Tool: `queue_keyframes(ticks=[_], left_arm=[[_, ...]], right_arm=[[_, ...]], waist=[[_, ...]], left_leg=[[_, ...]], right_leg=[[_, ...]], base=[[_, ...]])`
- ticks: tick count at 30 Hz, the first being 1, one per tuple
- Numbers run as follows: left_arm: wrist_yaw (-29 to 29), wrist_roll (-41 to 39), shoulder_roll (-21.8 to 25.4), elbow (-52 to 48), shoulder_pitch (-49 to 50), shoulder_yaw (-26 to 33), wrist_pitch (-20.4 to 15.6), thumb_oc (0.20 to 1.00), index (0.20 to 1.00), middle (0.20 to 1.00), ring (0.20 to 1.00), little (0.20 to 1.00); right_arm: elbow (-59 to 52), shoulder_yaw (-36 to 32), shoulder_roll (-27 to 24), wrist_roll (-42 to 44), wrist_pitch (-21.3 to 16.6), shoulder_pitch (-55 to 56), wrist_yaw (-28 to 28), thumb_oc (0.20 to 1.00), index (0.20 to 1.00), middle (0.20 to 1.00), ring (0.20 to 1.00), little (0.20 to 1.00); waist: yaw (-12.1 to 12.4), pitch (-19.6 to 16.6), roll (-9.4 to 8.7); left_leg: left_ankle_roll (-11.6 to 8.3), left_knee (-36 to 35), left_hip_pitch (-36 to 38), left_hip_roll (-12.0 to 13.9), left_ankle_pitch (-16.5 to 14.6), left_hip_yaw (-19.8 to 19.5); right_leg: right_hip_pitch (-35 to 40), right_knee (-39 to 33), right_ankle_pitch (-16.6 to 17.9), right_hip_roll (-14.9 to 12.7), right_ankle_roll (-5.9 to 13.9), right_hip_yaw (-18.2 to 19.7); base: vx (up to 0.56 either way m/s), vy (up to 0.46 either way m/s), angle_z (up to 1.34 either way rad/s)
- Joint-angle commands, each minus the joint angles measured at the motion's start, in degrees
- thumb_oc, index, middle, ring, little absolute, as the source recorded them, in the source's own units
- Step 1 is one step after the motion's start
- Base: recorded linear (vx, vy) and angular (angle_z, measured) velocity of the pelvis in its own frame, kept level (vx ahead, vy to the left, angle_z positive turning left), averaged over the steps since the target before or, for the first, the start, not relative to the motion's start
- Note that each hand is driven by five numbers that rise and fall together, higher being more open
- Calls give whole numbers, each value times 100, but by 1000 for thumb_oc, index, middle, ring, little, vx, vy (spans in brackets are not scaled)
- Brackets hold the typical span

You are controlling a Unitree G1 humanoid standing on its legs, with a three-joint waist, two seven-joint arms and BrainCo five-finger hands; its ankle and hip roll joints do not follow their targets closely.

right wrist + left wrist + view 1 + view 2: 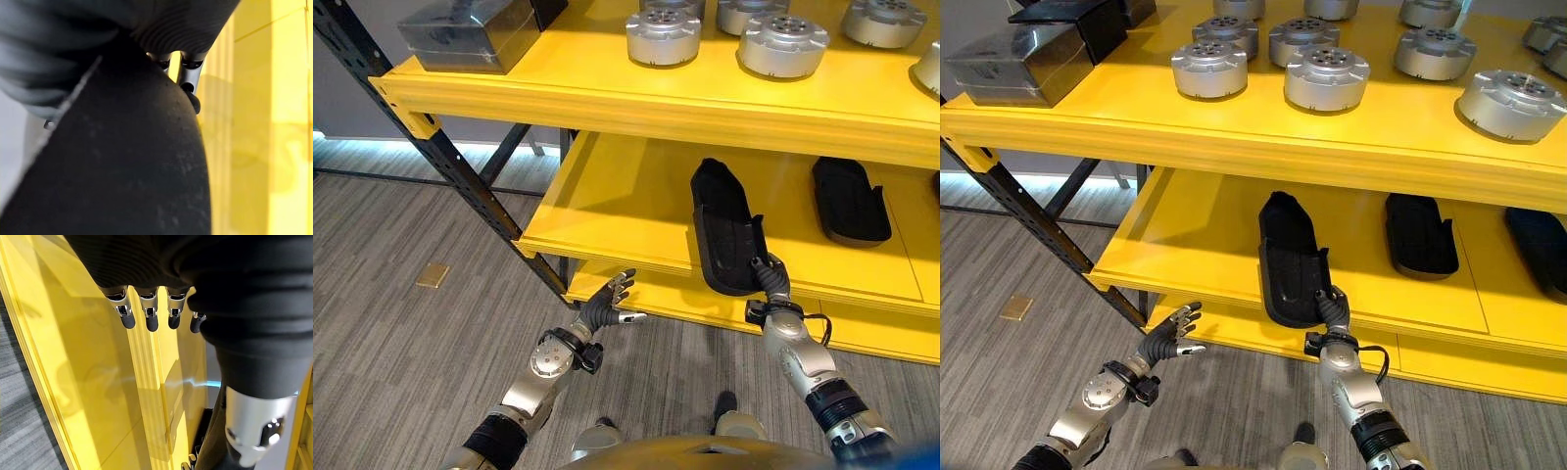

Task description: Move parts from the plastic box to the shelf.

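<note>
A long black moulded part (724, 220) is held above the yellow middle shelf (607, 211), its near end slightly over the front edge. My right hand (771, 279) is at that near end, fingers curled over it; in the right wrist view the fingers (188, 73) are partly hidden behind the black part (122, 171). My left hand (605, 305) hangs open below and in front of the shelf edge, holding nothing, and its straight fingers (149, 316) point at the yellow shelf front.
Two more black parts (1420, 235) (1540, 245) lie further right on the same shelf. Several silver round parts (1326, 76) and dark metal blocks (470, 34) stand on the top shelf. A black slanted upright (460, 171) borders the left side. A small tan tile (433, 276) lies on the floor.
</note>
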Motion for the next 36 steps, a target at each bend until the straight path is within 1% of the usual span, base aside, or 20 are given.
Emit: queue_keyframes(ticks=[1, 2, 3, 4, 5, 6, 7, 11, 12, 13, 17, 22, 25, 31, 32, 36], left_arm=[[-160, -83, 69, -462, -98, 64, -84, 1000, 1000, 1000, 1000, 1000], [-190, -143, 82, -449, -151, 43, -35, 1000, 1000, 1000, 1000, 1000], [-199, -153, 84, -447, -160, 31, -14, 1000, 1000, 1000, 1000, 1000], [-210, -170, 87, -459, -194, 11, 40, 1000, 1000, 1000, 1000, 1000], [-212, -181, 91, -467, -219, 5, 63, 1000, 1000, 1000, 1000, 1000], [-219, -202, 98, -464, -239, -22, 81, 1000, 1000, 1000, 1000, 1000], [-232, -247, 104, -484, -304, -48, 159, 1000, 1000, 1000, 1000, 1000], [-236, -333, 110, -462, -406, -120, 228, 1000, 1000, 1000, 1000, 1000], [-234, -414, 135, -467, -485, -163, 276, 1000, 1000, 1000, 1000, 1000], [-235, -414, 135, -466, -487, -162, 276, 1000, 1000, 1000, 1000, 1000], [-210, -609, 242, -542, -719, -276, 320, 1000, 1000, 1000, 1000, 1000], [-92, -746, 276, -562, -895, -344, 293, 1000, 1000, 1000, 1000, 1000], [-21, -842, 297, -556, -1061, -423, 262, 1000, 1000, 1000, 1000, 1000], [3, -896, 297, -540, -1173, -500, 211, 1000, 1000, 1000, 1000, 1000], [83, -909, 300, -539, -1215, -525, 207, 1000, 1000, 1000, 1000, 1000], [200, -944, 294, -469, -1290, -590, 134, 1000, 1000, 1000, 1000, 1000]], right_arm=[[33, -437, -148, 133, -347, -794, -113, 200, 200, 200, 200, 200], [184, -511, -191, 169, -276, -964, -128, 200, 200, 200, 200, 200], [226, -531, -202, 173, -253, -1001, -136, 200, 200, 200, 200, 200], [333, -588, -237, 186, -201, -1116, -149, 200, 200, 200, 200, 200], [380, -612, -257, 187, -170, -1176, -159, 200, 200, 200, 200, 200], [479, -640, -284, 207, -139, -1248, -157, 200, 200, 200, 200, 200], [657, -703, -316, 301, -35, -1439, -187, 200, 200, 200, 200, 200], [1054, -790, -396, 439, 95, -1806, -229, 200, 200, 200, 200, 200], [1375, -848, -478, 479, 189, -2126, -340, 200, 200, 200, 200, 200], [1376, -848, -479, 479, 188, -2128, -339, 200, 200, 200, 200, 200], [2111, -823, -762, 437, 382, -2901, -402, 200, 200, 200, 200, 200], [2535, -726, -949, 377, 373, -3261, -382, 200, 200, 200, 200, 200], [2861, -609, -1087, 464, 269, -3597, -424, 200, 200, 200, 200, 200], [3015, -529, -1179, 467, 271, -3880, -449, 200, 200, 200, 200, 200], [3048, -460, -1198, 488, 304, -4007, -516, 200, 200, 200, 200, 200], [3168, -356, -1211, 448, 279, -4223, -650, 200, 200, 200, 200, 200]], waist=[[134, -14, 105], [167, 6, 109], [176, -10, 113], [202, -5, 115], [215, 18, 114], [233, 7, 120], [277, 42, 129], [352, 94, 156], [416, 155, 183], [417, 156, 183], [562, 379, 265], [633, 559, 316], [696, 752, 355], [721, 923, 381], [737, 1001, 389], [766, 1132, 406]], left_leg=[[159, 56, -138, 42, 119, -619], [212, 69, -199, 55, 202, -545], [165, 63, -157, 35, 114, -630], [161, 75, -174, 36, 109, -638], [207, 90, -230, 55, 193, -561], [157, 95, -198, 35, 100, -650], [196, 114, -280, 56, 194, -580], [171, 132, -343, 71, 203, -616], [139, 156, -419, 87, 210, -640], [139, 157, -420, 87, 210, -640], [82, 251, -639, 97, 220, -697], [55, 381, -840, 112, 206, -723], [41, 521, -1033, 133, 183, -764], [24, 582, -1173, 141, 189, -784], [17, 617, -1239, 146, 190, -791], [1, 678, -1353, 154, 184, -806]], right_leg=[[168, 499, -477, -45, 251, 98], [110, 500, -398, -39, 196, 44], [149, 513, -475, -45, 253, 95], [142, 520, -476, -48, 256, 88], [95, 516, -402, -46, 202, 30], [127, 535, -481, -55, 259, 81], [53, 533, -391, -61, 209, 27], [-13, 552, -378, -81, 227, 36], [-87, 583, -384, -104, 245, 27], [-89, 584, -385, -104, 245, 28], [-270, 686, -389, -164, 269, -10], [-441, 819, -420, -206, 279, -27], [-613, 967, -457, -244, 284, -29], [-754, 1052, -478, -251, 290, 10], [-822, 1106, -496, -257, 290, 23], [-932, 1190, -533, -254, 283, 45]], base=[[-34, -12, -1], [0, 0, 0], [0, 0, 0], [0, 0, 0], [0, 0, 0], [-57, 0, 2], [0, 0, 0], [-15, 1, -1], [0, 0, 0], [-50, 39, -1], [-73, 47, 7], [-54, 39, 11], [-71, 33, 4], [-32, 11, 0], [-40, 14, -1], [-26, 4, -1]])
